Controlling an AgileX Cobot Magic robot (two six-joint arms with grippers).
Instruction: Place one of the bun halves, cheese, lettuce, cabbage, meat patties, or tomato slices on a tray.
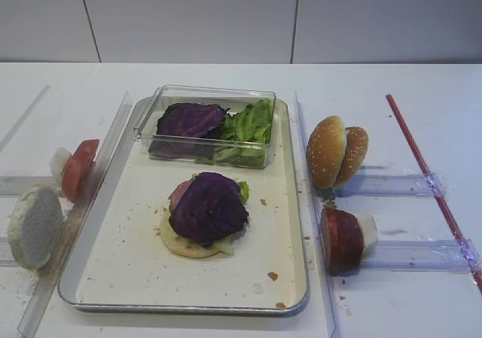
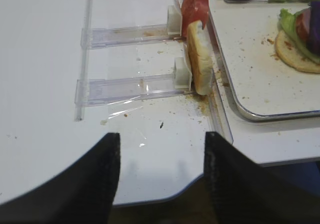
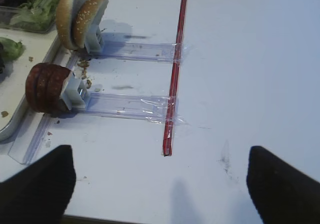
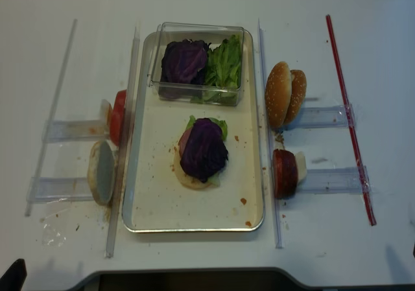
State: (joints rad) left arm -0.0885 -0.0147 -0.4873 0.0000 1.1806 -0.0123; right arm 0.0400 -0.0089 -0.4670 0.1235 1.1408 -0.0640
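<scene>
The cream tray [image 1: 294, 278] holds a stack: a pale bun half [image 1: 181, 244] at the bottom, lettuce [image 1: 242, 190] and a pinkish tomato edge, with a purple cabbage leaf [image 1: 208, 206] on top. Left of the tray, a tomato slice [image 1: 79, 169] and a pale bun half [image 1: 34, 225] stand on edge in clear holders. On the right stand two sesame bun halves [image 1: 335, 151] and a few dark meat patties [image 1: 343, 239]. My left gripper [image 2: 161, 136] hangs open over the table's front left edge, holding nothing. My right gripper [image 3: 160, 151] is open over bare table, right of the patties [image 3: 47, 87].
A clear plastic box [image 1: 207, 97] with cabbage and lettuce sits at the tray's far end. Clear rails [image 1: 312, 202] flank the tray, and clear holders [image 2: 130, 87] hold the ingredients. A red strip [image 1: 429, 180] is taped down at the far right. Crumbs dot the tray.
</scene>
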